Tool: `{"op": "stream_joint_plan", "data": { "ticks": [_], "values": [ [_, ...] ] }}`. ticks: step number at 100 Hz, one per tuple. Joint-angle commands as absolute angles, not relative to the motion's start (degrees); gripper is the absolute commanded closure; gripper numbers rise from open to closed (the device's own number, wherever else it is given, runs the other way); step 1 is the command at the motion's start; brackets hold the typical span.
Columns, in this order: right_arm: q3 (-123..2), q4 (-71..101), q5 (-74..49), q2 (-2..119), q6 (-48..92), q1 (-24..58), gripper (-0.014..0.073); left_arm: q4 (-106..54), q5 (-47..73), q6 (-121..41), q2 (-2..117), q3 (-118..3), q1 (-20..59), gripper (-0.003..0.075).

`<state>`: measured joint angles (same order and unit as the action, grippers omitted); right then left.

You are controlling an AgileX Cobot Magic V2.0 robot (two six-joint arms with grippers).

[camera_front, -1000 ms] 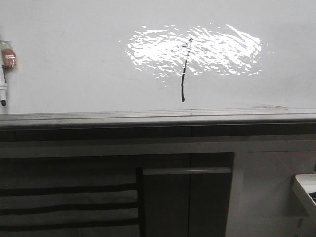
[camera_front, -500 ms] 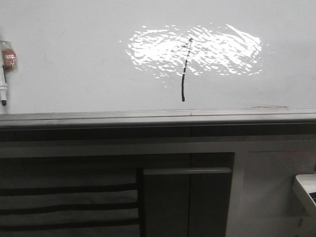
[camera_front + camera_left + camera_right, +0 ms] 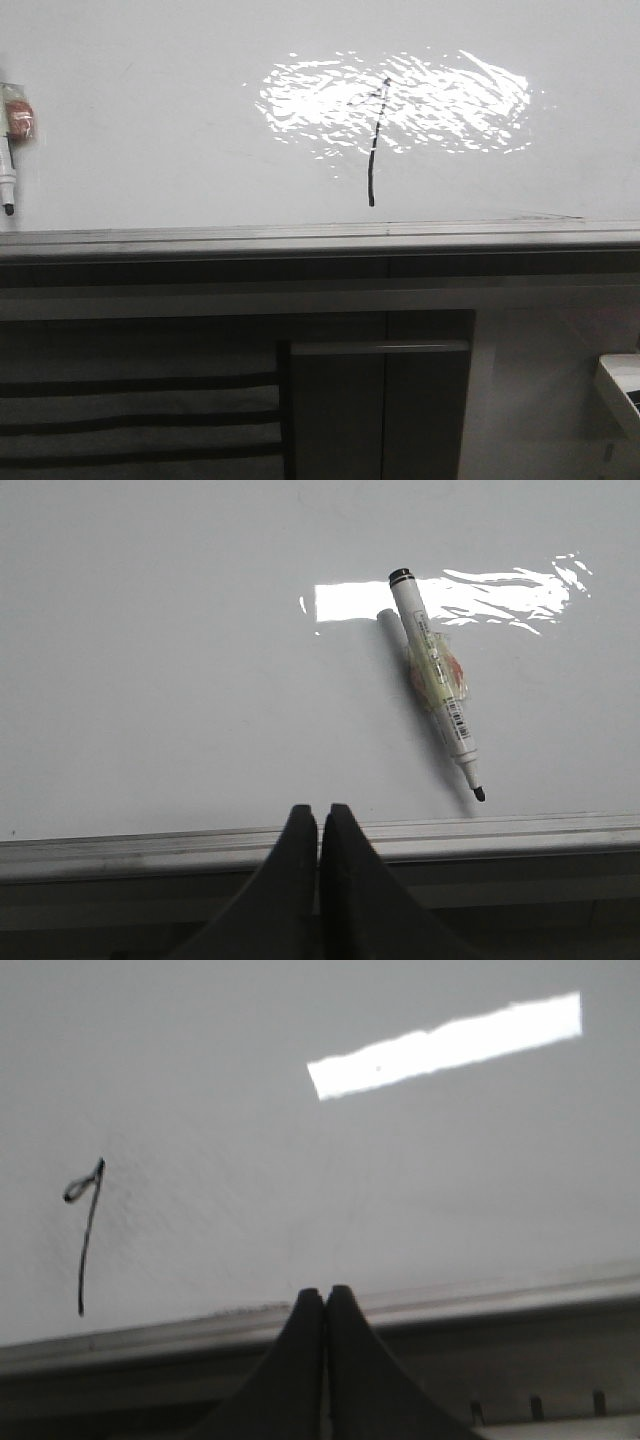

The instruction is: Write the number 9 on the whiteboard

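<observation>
Nine drawn on the whiteboard, marker lying loose, both grippers empty.

The number 9 [image 3: 374, 140] sits mid-board on the whiteboard [image 3: 150, 120], a long thin stem with a faint small loop at its top, partly lost in the glare; the marker [image 3: 438, 695] lies propped on a clear-wrapped reddish lump on the board near its metal edge strip [image 3: 300, 236], uncapped, tip toward the edge; the left gripper [image 3: 319, 825] has its fingers pressed together holding nothing, and the right gripper [image 3: 326, 1310] likewise; the marker looks light, stiff and smooth, likely to roll or slip on the glossy surface; best gripped across the labelled middle of its barrel, clear of the wet tip.
</observation>
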<state>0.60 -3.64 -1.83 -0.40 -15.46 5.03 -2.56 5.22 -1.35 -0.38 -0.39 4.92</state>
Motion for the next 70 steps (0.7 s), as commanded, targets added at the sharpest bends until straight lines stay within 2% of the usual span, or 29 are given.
{"op": "stream_joint_plan", "data": {
  "ticks": [1,35,51,70],
  "values": [
    [1.97,-3.54,4.37,-1.68,-15.59,4.59,0.0666,-3.15,1.16,-0.83,-1.89,1.31,4.72,0.0741],
    [2.19,-3.54,4.88,-1.68,-15.48,4.59,0.0666,-3.15,1.18,-0.83,-1.80,1.31,4.72,0.0741],
    [2.19,-3.54,4.77,-1.68,-9.32,4.59,0.0666,-3.15,1.18,-0.83,-1.80,1.31,4.72,0.0741],
    [2.19,-3.41,4.77,-1.68,-9.18,4.59,0.0666,-3.15,1.18,-0.83,-1.80,1.31,4.72,0.0741]
  ]
}}
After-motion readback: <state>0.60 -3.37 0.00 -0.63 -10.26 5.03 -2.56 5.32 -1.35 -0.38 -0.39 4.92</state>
